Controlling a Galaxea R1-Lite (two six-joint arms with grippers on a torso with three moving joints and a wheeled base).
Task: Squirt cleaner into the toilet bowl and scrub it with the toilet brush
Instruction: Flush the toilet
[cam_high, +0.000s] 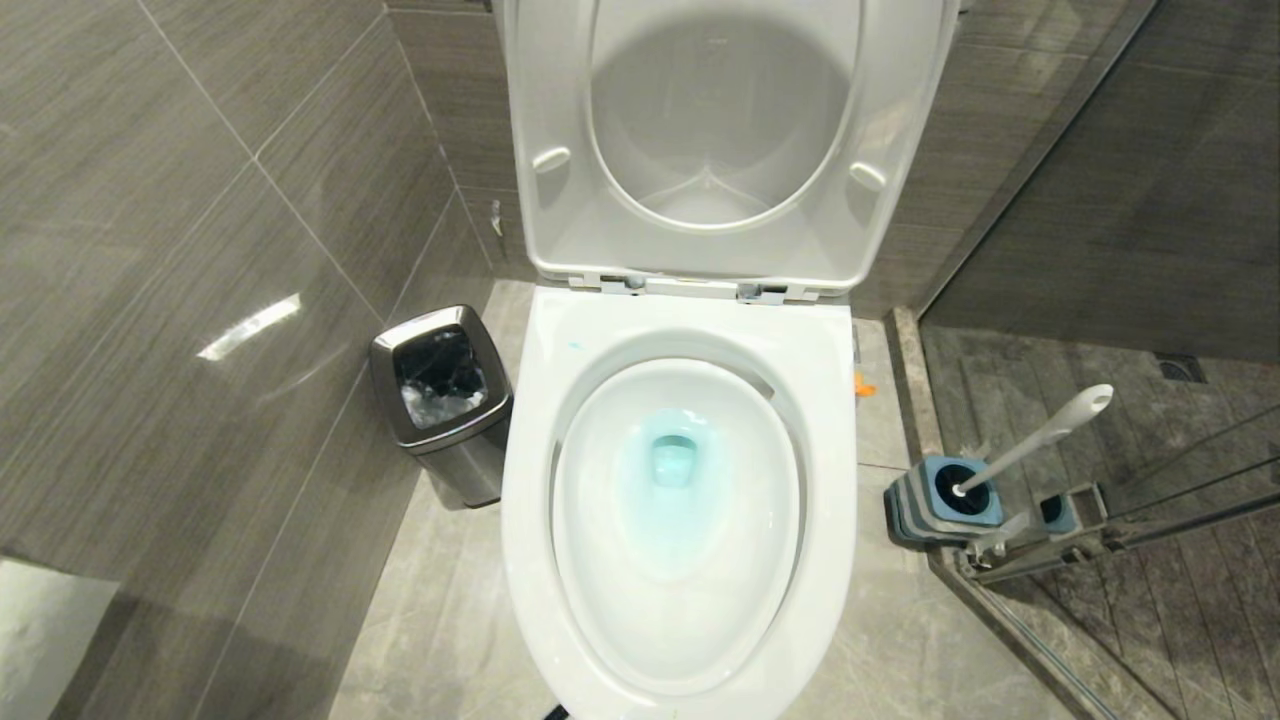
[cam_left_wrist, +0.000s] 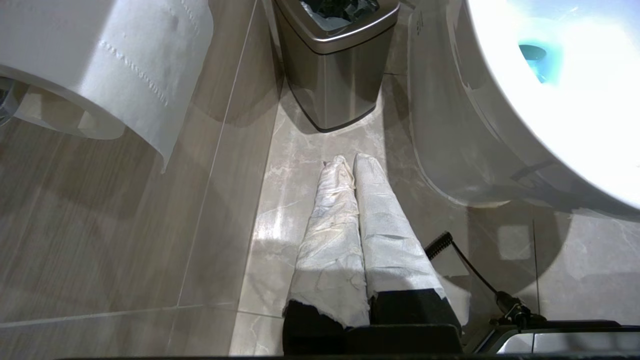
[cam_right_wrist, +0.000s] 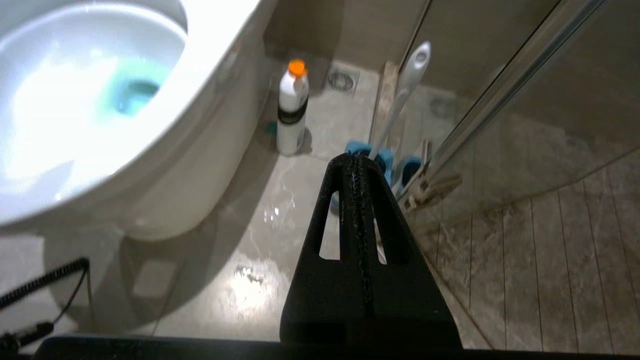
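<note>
The toilet bowl (cam_high: 830, 420) fills the middle of the head view, its seat and lid (cam_high: 700, 130) raised. Turquoise cleaner (cam_high: 672, 460) tints the water at the bottom, and a small teal spot (cam_high: 575, 346) sits on the rim. To the bowl's right, the toilet brush (cam_high: 1040, 435) stands in its blue-and-grey holder (cam_high: 945, 500) with its white handle leaning right. Neither arm shows in the head view. My right gripper (cam_right_wrist: 355, 157) is shut and empty, low over the floor, pointing at the holder and brush (cam_right_wrist: 402, 97). My left gripper (cam_left_wrist: 347, 159), its fingers wrapped in white, is shut and empty over the floor left of the bowl.
A steel bin (cam_high: 440, 400) stands left of the bowl against the tiled wall. A white bottle with an orange cap (cam_right_wrist: 292, 112) stands on the floor beside the toilet base. A glass shower door (cam_high: 1150, 520) runs just behind the holder. A toilet paper roll (cam_left_wrist: 115, 65) hangs on the left wall.
</note>
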